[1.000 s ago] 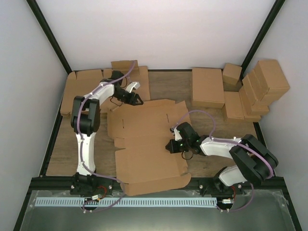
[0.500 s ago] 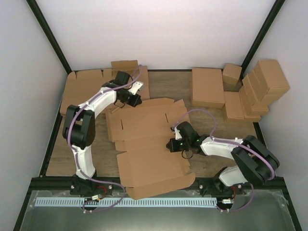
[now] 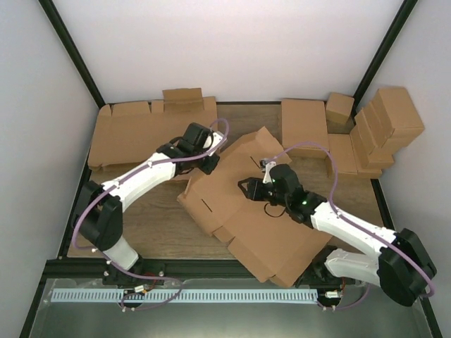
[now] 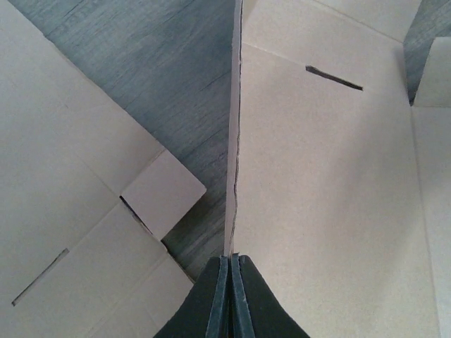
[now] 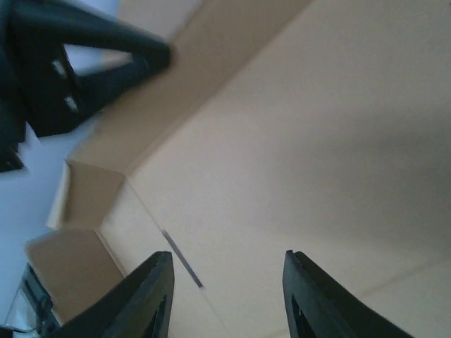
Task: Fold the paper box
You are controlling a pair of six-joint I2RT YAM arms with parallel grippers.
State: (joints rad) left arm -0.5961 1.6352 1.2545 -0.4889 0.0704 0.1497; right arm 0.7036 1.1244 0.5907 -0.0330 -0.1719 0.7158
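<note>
The left hand (image 4: 231, 258) pinches the paper box (image 3: 246, 225) by its far-left edge; the right hand (image 5: 225, 267) (fingers spread, gripping nothing) is over its middle panel.

Robot test cell, white walls (image 3: 232, 42) with black frame posts (image 3: 70, 54), wooden tabletop (image 3: 158, 229), stacked cardboard boxes (image 3: 387, 120)

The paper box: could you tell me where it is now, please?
In the top view the paper box lies slanted in the middle, the left gripper pinching its far edge, the right gripper open over it.
</note>
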